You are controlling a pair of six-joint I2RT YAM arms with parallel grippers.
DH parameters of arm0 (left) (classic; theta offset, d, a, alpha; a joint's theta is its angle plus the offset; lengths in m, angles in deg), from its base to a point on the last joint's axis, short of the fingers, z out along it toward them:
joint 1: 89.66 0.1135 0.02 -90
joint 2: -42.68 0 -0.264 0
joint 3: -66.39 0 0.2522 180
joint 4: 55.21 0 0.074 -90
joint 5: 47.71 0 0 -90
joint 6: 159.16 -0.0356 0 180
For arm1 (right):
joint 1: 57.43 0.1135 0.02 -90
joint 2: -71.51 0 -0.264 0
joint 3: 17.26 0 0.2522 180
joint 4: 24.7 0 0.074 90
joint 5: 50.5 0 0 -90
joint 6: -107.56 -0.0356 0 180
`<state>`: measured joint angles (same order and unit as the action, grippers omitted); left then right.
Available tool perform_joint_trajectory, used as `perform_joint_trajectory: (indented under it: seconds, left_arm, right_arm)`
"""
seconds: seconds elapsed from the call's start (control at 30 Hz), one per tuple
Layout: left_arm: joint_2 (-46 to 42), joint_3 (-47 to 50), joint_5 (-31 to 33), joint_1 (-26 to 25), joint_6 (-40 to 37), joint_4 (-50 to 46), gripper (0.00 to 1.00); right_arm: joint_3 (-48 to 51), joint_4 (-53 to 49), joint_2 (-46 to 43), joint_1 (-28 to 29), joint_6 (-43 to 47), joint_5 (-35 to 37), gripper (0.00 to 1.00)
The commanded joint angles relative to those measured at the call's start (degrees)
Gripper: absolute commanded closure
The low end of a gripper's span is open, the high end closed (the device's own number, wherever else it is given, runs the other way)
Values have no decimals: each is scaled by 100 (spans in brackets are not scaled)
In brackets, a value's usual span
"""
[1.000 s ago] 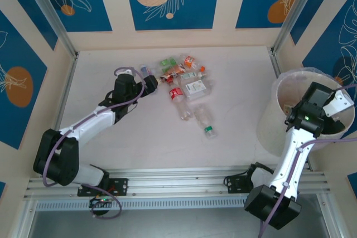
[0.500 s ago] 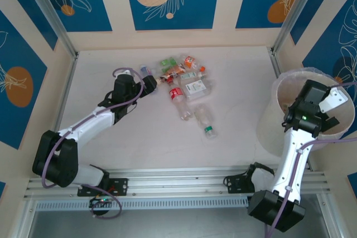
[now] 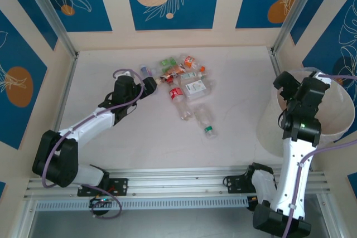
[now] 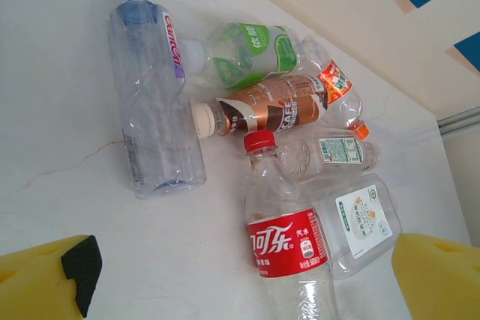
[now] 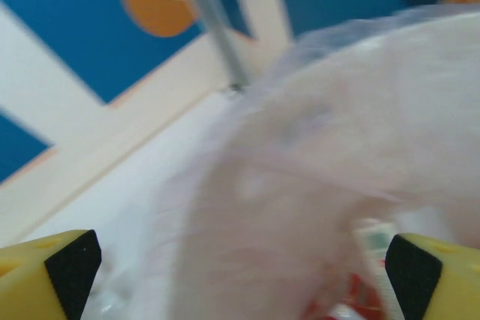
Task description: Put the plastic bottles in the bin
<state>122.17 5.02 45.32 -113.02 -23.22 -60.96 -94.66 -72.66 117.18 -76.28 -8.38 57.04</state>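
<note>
Plastic bottles (image 4: 262, 110): I count seven heaped on the table (image 3: 240, 71), one green-capped bottle (image 3: 205, 120) nearer, and one bin (image 3: 269, 129) at right. Left gripper (image 3: 149, 82) hovers beside the heap, released; right gripper (image 3: 287, 85) is spread at the bin's rim.

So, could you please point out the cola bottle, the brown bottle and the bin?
cola bottle (image 4: 289, 243): left wrist view, red label.
brown bottle (image 4: 270, 112): left wrist view, label.
bin (image 3: 270, 131): top external view, outer wall.

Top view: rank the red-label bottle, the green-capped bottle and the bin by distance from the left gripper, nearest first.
1. Red-label bottle, just right of the left gripper.
2. Green-capped bottle, toward the front.
3. Bin, far right.
</note>
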Motion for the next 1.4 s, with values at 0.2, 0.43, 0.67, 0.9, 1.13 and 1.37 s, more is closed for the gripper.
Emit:
perform_joint_trajectory:
  seconds: [0.2, 0.43, 0.67, 0.9, 1.13, 1.37]
  left_arm:
    - [92, 137, -76, 67, -215, 289, 0]
    - [52, 160, 4, 92, -207, 118, 0]
    - [-99, 373, 117, 163, -165, 174, 0]
    - [-309, 607, 149, 221, -104, 185, 0]
    - [-553, 808, 238, 294, -67, 175, 0]
    - [-783, 1006, 351, 362, -8, 158, 0]
  right_arm:
    - [-277, 695, 197, 1062, 419, -2569, 0]
    - [-375, 428, 961, 2359, 928, -1855, 0]
    - [-408, 324, 1767, 3594, 1383, -1266, 0]
    - [-580, -185, 3125, 4113, 989, -699, 0]
    - [-1002, -427, 4541, 4169, 951, -1092, 5]
    - [-1802, -1068, 5832, 4316, 952, -1042, 5]
